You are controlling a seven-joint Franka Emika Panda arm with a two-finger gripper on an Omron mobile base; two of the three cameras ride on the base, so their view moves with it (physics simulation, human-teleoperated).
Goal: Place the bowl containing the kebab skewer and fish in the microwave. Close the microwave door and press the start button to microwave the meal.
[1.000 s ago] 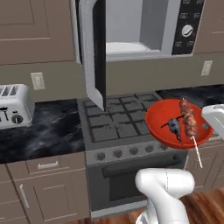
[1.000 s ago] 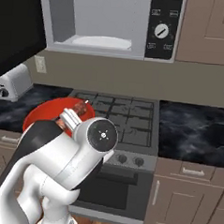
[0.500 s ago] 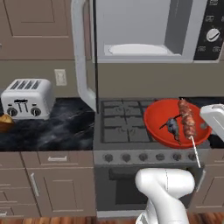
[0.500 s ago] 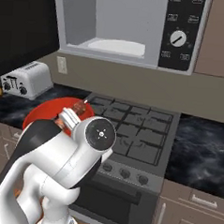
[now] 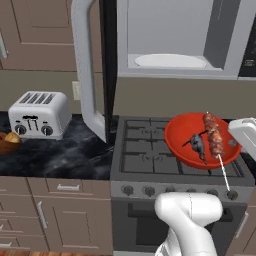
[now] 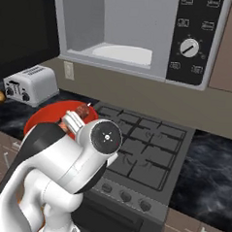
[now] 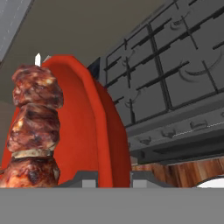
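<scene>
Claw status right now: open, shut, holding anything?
Claw: closed on the rim of the red bowl, held above the stove with the kebab skewer and fish inside.

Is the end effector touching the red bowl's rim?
Touching. In the hand view the end effector has a finger on each side of the red bowl's rim.

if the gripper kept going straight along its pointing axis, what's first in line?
The bowl rim is already between the gripper's fingers, so nothing before that. Past the rim, the line looks to run toward the stove front edge, though depth there is unclear.
</scene>
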